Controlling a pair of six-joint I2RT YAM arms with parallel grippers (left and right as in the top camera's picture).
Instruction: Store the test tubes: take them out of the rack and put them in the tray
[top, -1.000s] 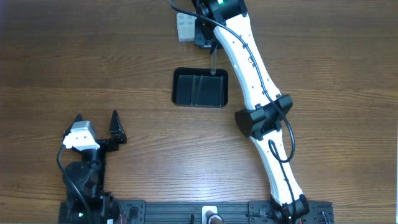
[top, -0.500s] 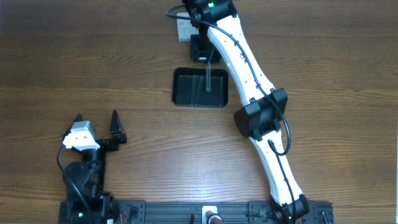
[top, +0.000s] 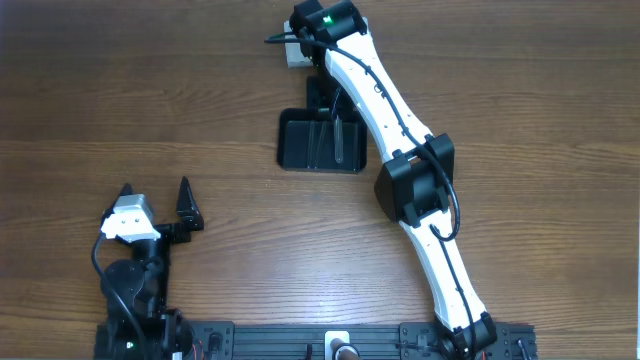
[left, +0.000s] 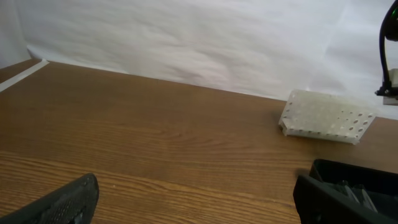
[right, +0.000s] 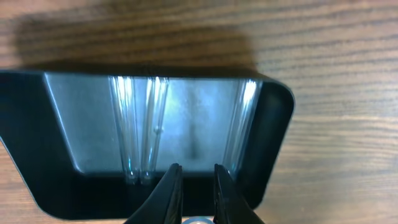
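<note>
Three test tubes (right: 124, 124): all in the black tray (right: 74, 124), far of centre on the table (left: 155, 137). Two lie side by side toward its left. The third tube (right: 239, 124) slants along its right wall.
Handling: I judge them light, stiff, smooth and clear. They are probably slippery, quick to roll, and liable to crack if dropped or pinched hard.
Where to hold: near the mouth end, across the width, with light pressure. Each should be brought low before release.
Left gripper (top: 154, 185): near left, fingers spread wide, holding nothing, well apart from the tray.
Rack (left: 326, 118): white, far, just beyond the tray's far left corner. No tube stands out of the holes that show.
Right gripper (right: 196, 168): above the tray, fingers drawn close with a narrow gap. A pale rim (right: 193, 219) sits between them, and the third tube's end runs behind one finger. I judge that it grips that tube by its mouth end, with the other end down in the tray.
In the way: the left pair lies apart from the third tube, and the tray wall is just to its right. The right arm (top: 390, 100) crosses above the tray's right side and part of the rack.
</note>
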